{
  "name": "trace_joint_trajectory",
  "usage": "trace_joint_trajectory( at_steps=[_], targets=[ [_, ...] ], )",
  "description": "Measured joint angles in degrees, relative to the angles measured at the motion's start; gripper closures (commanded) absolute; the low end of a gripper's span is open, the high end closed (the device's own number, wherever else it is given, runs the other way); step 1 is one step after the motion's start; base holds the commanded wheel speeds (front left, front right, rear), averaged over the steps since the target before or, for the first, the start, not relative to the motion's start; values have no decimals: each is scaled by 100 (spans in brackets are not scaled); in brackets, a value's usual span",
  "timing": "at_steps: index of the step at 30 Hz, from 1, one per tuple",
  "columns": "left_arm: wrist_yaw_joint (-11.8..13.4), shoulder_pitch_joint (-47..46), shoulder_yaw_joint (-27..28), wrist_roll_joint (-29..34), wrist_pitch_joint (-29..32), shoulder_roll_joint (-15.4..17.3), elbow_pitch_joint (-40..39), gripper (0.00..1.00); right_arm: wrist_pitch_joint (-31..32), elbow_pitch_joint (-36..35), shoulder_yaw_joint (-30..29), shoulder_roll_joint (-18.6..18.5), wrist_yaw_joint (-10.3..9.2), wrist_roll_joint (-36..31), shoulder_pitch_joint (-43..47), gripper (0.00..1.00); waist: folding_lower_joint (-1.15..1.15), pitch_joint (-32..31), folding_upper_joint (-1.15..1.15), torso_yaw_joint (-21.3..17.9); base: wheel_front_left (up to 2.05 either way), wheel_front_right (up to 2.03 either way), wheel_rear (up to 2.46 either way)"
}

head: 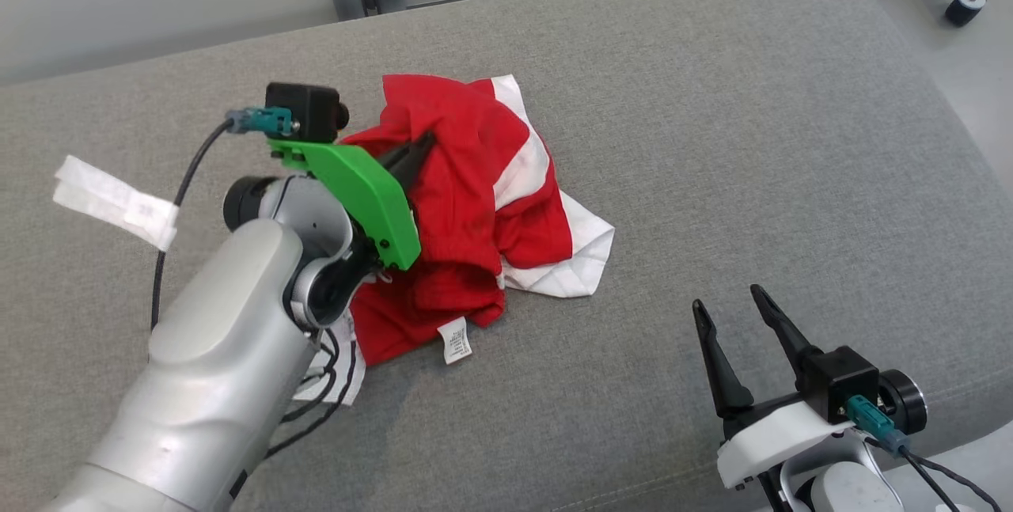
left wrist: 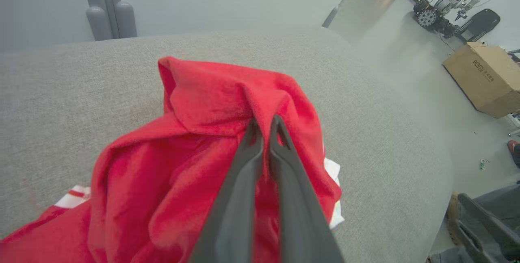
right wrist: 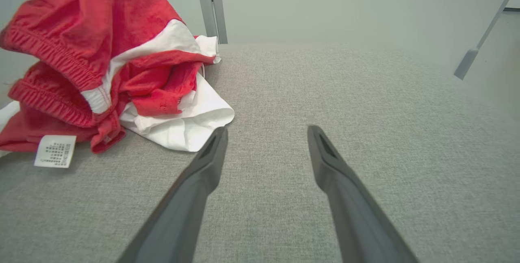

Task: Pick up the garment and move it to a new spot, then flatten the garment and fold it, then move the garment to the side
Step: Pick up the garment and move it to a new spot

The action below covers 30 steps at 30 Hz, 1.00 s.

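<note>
Red-and-white garment (head: 467, 203) crumpled, left pincer (left wrist: 265, 127) pinching a fold, tips (left wrist: 252, 143) partly buried, right pincer (head: 728, 298) spread.

One garment (head: 467, 203), red with white panels, lies on one grey cushion (head: 752, 140). It carries one white care tag (head: 455, 339). One white paper strip (head: 115, 202) hangs on the left arm's camera cable. There are two pincers, the left pincer (head: 418, 146) and the right pincer (head: 728, 298), each with two dark fingers (right wrist: 203, 181). On the floor beyond the cushion stand one cardboard box (left wrist: 485, 78) and one small wheeled machine (left wrist: 443, 15). One black caster (head: 961, 12) shows past the far right corner.
</note>
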Motion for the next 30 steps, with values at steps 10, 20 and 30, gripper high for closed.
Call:
trace_joint_trajectory(
  at_steps=[10,20,30],
  targets=[
    [96,-584,799,-425,29,556,-2056,100,1,14,-151,19,0,0,156,0,0,-83,0,339,0,0,0],
    [510,-1033,1217,-901,1047,1274,-3283,100,1,22,-143,31,0,13,31,0,0,-66,0,641,0,0,0],
    [691,-1329,1189,-1072,1528,1304,-3678,100,1,64,-89,97,0,60,26,0,0,-51,0,596,0,0,0]
  ],
)
